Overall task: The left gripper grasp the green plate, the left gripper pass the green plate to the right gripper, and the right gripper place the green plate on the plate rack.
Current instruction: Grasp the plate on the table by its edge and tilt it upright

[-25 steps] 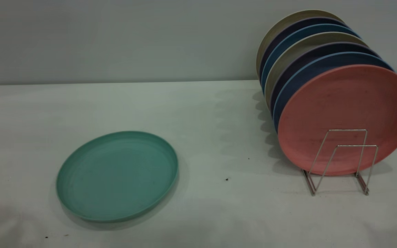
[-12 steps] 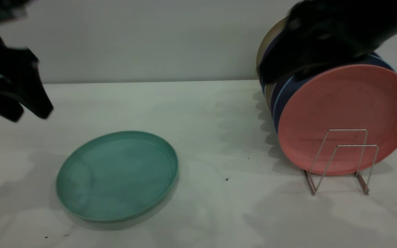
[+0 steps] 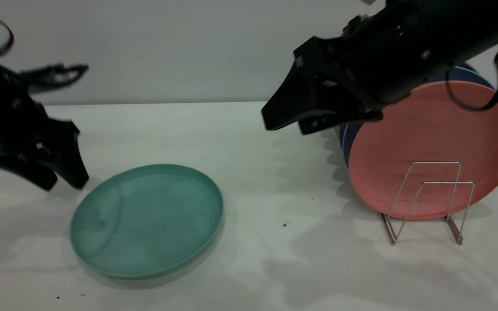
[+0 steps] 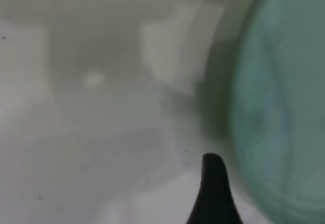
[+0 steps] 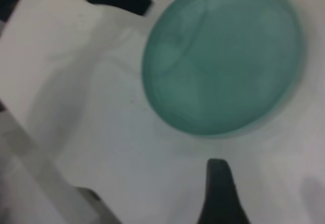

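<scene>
The round matte teal-green plate (image 3: pixel 147 220) is laid flat on the white table (image 3: pixel 253 142), rim up, toward the left arm's side, so its raised edge is offered to a pinch from the side. The slim black left gripper (image 3: pixel 61 179) is held low just beside the plate's near-left rim, tips angled down and widely parted, with nothing between them; a grasp is judged to be the step in hand, not yet made. The bulky black right gripper (image 3: pixel 285 123) is hung in the air above the table's middle, well apart from the plate, its fingers parted widely and empty, apparently posted for the handover. The thin silver wire plate rack (image 3: pixel 385 220) is stood at the right, with a salmon-pink plate (image 3: pixel 435 142) leaning in it and darker plates behind; only the front loops are left free. The pink plate and the right arm's bulk are judged the likeliest obstructions when placing.
</scene>
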Robot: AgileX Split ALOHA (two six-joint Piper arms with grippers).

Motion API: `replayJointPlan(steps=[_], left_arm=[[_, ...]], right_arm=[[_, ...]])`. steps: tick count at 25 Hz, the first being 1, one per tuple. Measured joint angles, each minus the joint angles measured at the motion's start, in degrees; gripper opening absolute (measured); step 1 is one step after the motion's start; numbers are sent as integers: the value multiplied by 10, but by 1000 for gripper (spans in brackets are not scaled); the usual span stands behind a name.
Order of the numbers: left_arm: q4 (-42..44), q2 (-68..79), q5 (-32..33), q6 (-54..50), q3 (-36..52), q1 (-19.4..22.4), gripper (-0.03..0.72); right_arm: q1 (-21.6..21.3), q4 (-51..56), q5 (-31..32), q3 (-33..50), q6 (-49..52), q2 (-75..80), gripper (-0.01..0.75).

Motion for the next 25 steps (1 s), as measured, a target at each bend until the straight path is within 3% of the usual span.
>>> replayJointPlan(steps=[8,17,21,25], left_arm=[[-13,56,-17,3,0,0,578],[-107,86,-36,58,-4,-1,517],[-131,92,-43,63,-5,-1,429],[-135,95,-46,66,-5,-1,226]], right_arm=[[0,21,19,0,-9,17,535],[0,22,19,0,-14,18,527],[0,22,19,0,-15,21,525],[0,22,19,0,-16,21,525]])
